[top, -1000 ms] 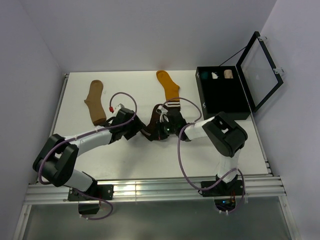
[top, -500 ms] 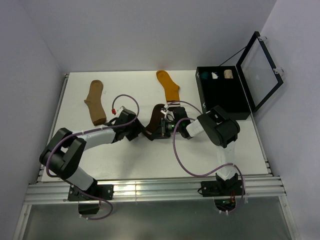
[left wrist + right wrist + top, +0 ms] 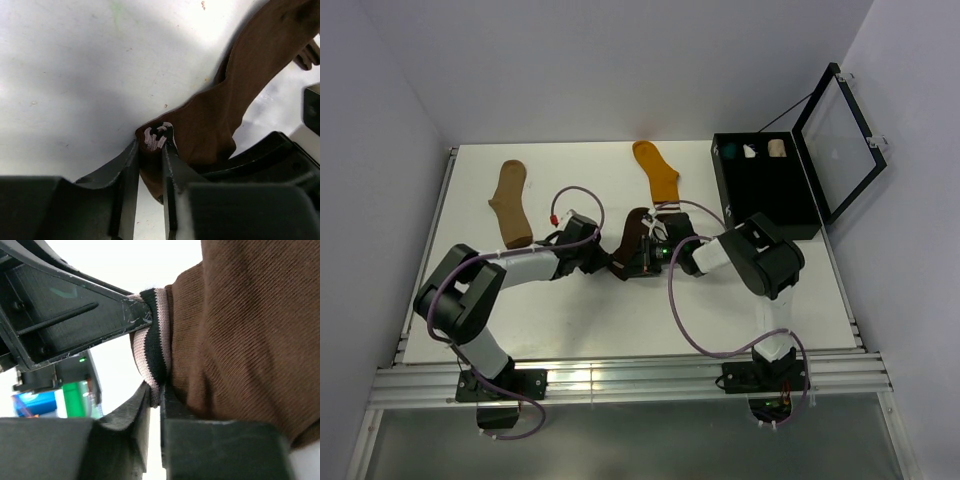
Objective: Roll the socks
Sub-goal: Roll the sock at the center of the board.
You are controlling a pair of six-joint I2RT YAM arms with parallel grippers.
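The dark brown sock [image 3: 630, 238] lies folded at the table's middle, between both arms. My left gripper [image 3: 604, 259] is shut on its folded edge [image 3: 215, 115], right beside the white-striped cuff [image 3: 157, 137]; in the left wrist view the left gripper [image 3: 150, 152] pinches brown fabric. My right gripper [image 3: 646, 256] comes from the other side. In the right wrist view the right gripper [image 3: 155, 390] is shut on the striped cuff [image 3: 156, 335] of the brown sock [image 3: 240, 330]. The tan sock [image 3: 510, 203] and the mustard-orange sock [image 3: 658, 172] lie flat farther back, untouched.
An open black case [image 3: 765, 190] stands at the back right, its lid [image 3: 838, 140] raised; small teal, white and cream bundles sit in its compartments. The left arm's finger [image 3: 75, 325] fills the upper left of the right wrist view. White walls bound the table.
My left gripper has slid right to the brown sock and closed on its edge. The right gripper has barely moved, holding the cuff, and the sock is more bunched.
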